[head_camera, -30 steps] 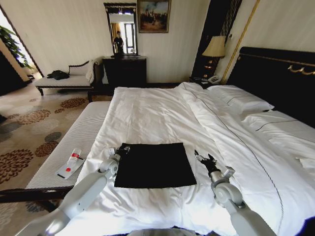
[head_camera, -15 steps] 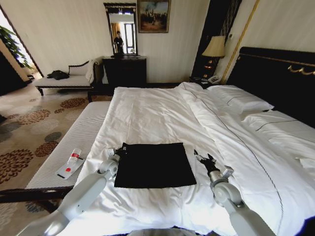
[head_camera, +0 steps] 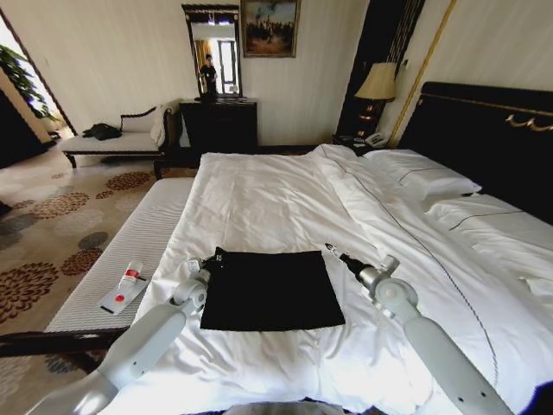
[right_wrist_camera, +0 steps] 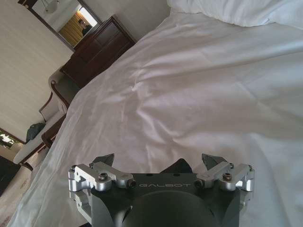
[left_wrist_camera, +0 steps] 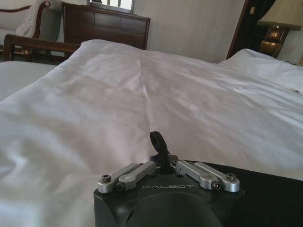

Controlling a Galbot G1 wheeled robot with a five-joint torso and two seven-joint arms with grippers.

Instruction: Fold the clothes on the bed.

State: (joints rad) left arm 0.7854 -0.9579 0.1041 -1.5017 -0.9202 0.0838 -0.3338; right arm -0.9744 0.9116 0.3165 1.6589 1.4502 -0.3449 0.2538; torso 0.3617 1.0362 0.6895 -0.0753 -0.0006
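Black soft-fabric short-sleeved T-shirt, already folded into a flat rectangle, lying near the foot edge of the large white-sheeted bed with dark wooden frame. Left gripper at the rectangle's far left corner, fingers pinched together, apparently on the fabric edge. Right gripper just beside the far right corner, jaws spread wide, nothing held, raised slightly off the duvet. Judged risks: uneven fold or skewed rectangle if only the left corner lifts; white duvet caught along with the shirt if the right fingers close too low.
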